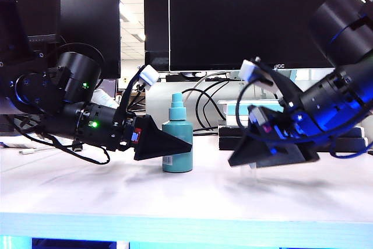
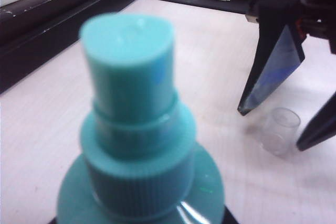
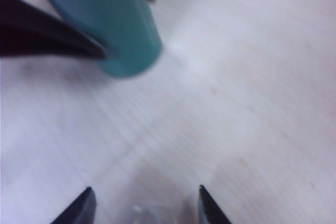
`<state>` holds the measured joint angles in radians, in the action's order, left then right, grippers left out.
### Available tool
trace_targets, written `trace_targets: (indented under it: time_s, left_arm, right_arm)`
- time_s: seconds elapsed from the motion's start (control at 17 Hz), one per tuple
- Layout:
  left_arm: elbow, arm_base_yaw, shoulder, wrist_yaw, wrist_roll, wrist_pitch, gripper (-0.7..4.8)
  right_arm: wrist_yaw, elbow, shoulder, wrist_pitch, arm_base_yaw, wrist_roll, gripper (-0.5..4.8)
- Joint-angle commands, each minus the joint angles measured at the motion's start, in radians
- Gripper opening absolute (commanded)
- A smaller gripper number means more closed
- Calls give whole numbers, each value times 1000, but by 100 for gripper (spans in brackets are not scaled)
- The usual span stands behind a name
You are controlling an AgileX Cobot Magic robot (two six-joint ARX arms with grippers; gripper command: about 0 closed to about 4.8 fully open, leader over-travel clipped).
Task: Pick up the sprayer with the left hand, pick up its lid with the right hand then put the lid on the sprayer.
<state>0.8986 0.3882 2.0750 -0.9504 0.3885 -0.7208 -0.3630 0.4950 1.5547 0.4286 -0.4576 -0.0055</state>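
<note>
At bench [image 1: 87,196] centre, uncapped sprayer [image 1: 177,139] stands w/ left claw [image 1: 185,146] closed on it. Right of it, right claw [image 3: 143,205] half open astride lid [image 2: 280,130]; label text unreadable.

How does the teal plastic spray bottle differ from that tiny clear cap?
The teal plastic spray bottle is opaque and tall; the tiny clear cap is see-through and far smaller. The left gripper clasps the bottle; the cap stands free between the right gripper's open fingers. Both are cylindrical and upright on the table.

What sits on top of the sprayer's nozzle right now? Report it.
Nothing: the sprayer has a bare nozzle top. The lid stands on the table between the right claw's open tips. The left claw covers the sprayer's lower side.
</note>
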Motion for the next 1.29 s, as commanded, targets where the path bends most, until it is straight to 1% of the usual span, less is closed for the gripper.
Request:
trace_targets:
  time_s: [0.06,0.12,0.29,0.35,0.41,0.47,0.65,0.76,0.88,1.0,1.06,1.18,1.23,1.29]
  left_arm:
    - [-4,0,1,5,-3,32,240]
    - [-4,0,1,5,-3,32,240]
    - [-4,0,1,5,-3,32,240]
    - [-4,0,1,5,-3,32,240]
    - [-4,0,1,5,-3,32,240]
    - [-4,1,1,5,-3,33,240]
    - [-4,1,1,4,-3,34,240]
    - [-4,1,1,4,-3,46,235]
    - [-4,1,1,2,-3,66,231]
    - [-4,1,1,-38,0,92,220]
    - [-4,1,1,-38,5,103,211]
    - [-4,1,5,-42,5,107,211]
    - [-4,1,7,-43,5,107,211]
    - [-4,2,9,-80,5,106,211]
  right_arm:
    - [21,3,-3,-20,-1,-29,228]
    - [21,3,-3,-34,-1,-29,200]
    - [21,3,-3,-43,-1,-29,197]
    - [21,3,-3,-43,-1,-29,163]
    - [25,3,-2,-43,-1,-29,100]
    - [27,3,-2,-43,-1,-29,92]
    - [32,3,-2,-40,-1,-30,88]
    - [51,6,-3,-2,0,-30,84]
    - [46,25,-8,9,4,-26,84]
    - [42,63,-32,-44,4,-24,84]
    - [43,72,-49,-51,4,-24,84]
    - [42,96,-94,-65,4,-24,85]
    - [31,116,-121,-77,4,-24,84]
    - [-7,150,-139,-111,4,-19,85]
